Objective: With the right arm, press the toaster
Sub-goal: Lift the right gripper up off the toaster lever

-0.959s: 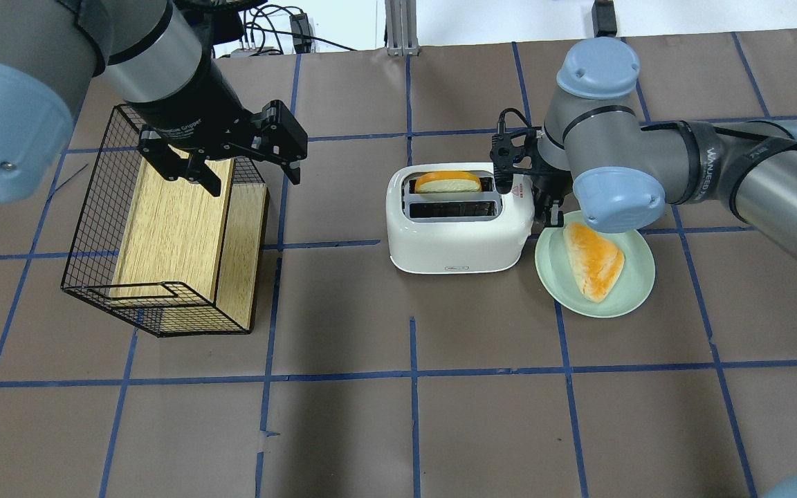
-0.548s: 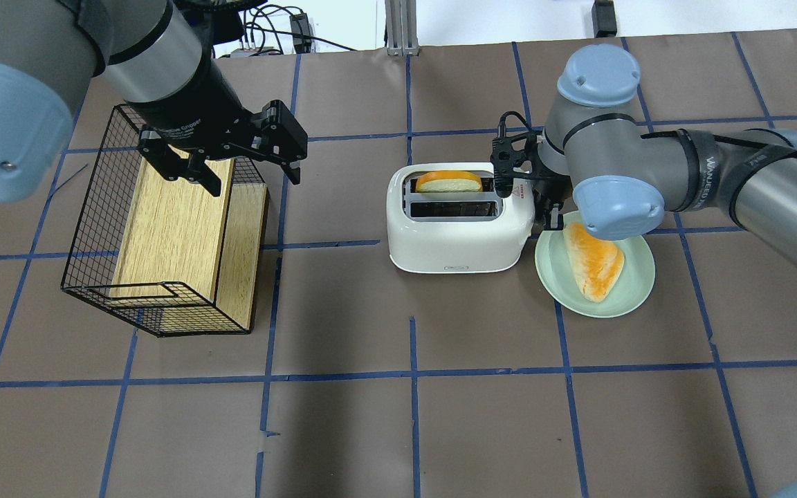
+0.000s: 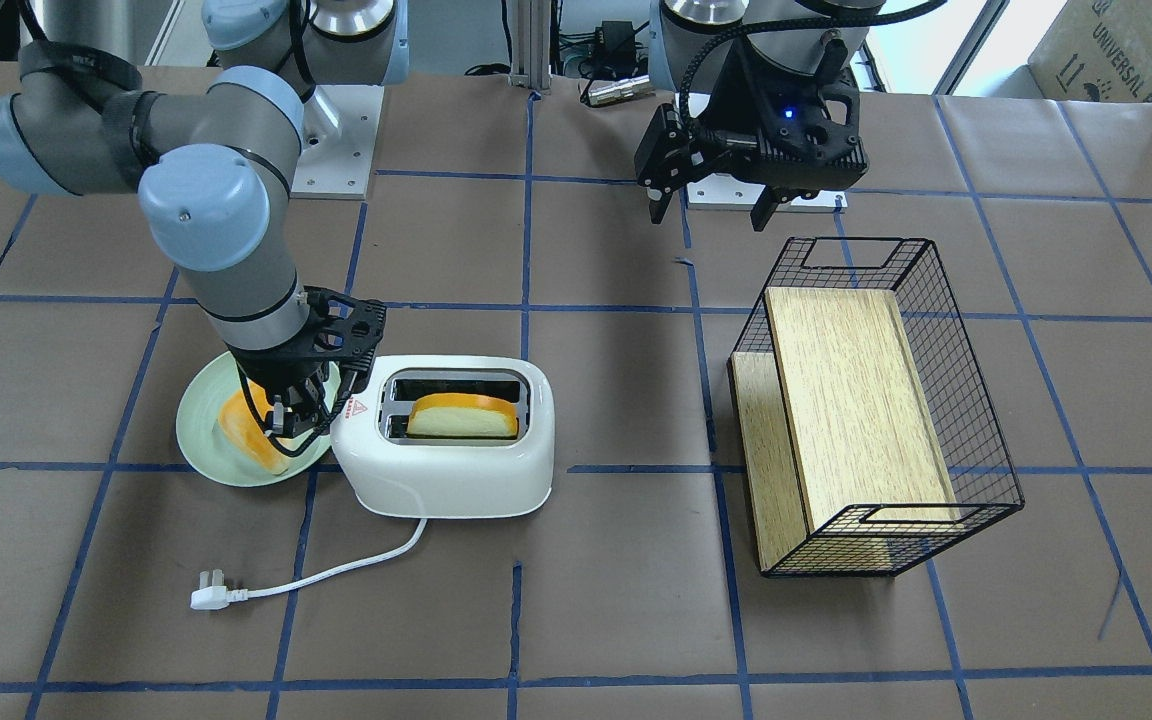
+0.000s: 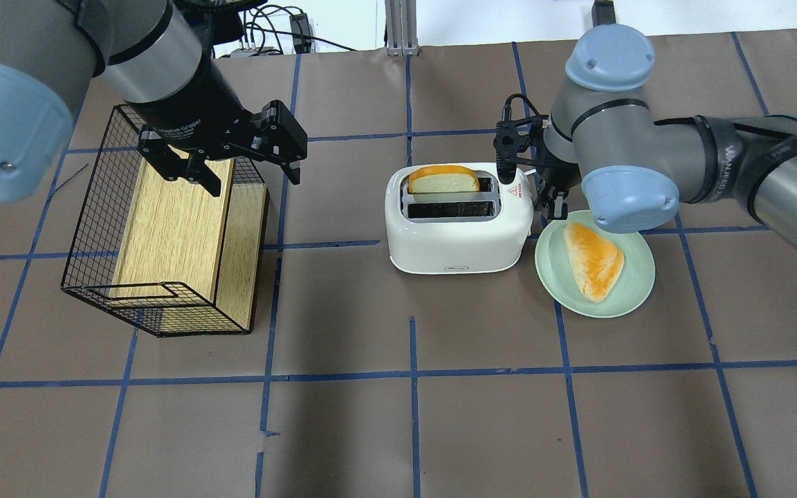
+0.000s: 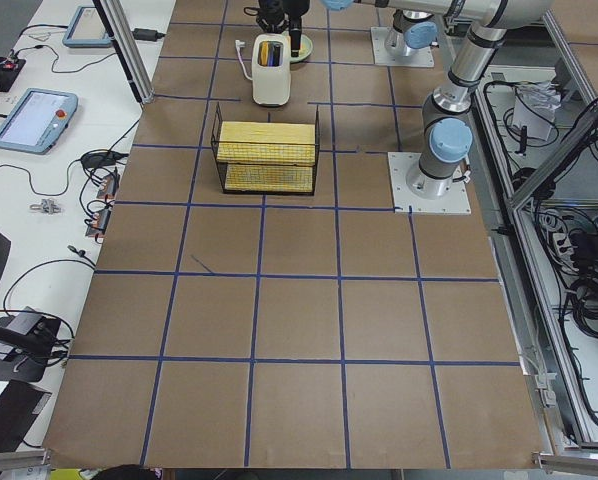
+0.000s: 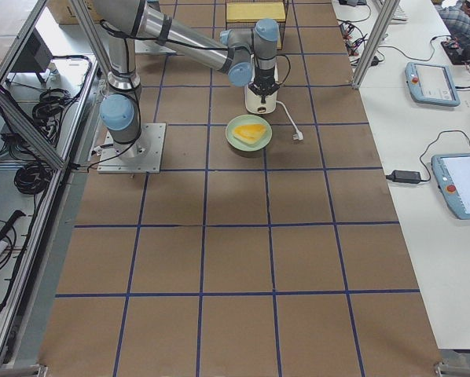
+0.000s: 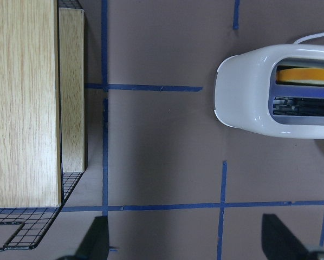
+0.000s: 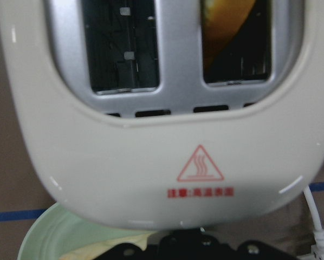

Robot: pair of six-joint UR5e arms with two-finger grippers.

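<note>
Green plate (image 4: 638, 278), bread (image 4: 593, 259), wire basket (image 4: 94, 228)

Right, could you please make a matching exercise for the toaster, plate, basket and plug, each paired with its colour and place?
1 toaster
2 plate
3 basket
4 plug

A black wire, wood inside
B pale green, wedge of bread on it
C white, loose on the table
D white, slice in one slot

Pairs: 1-D, 2-B, 3-A, 4-C
</note>
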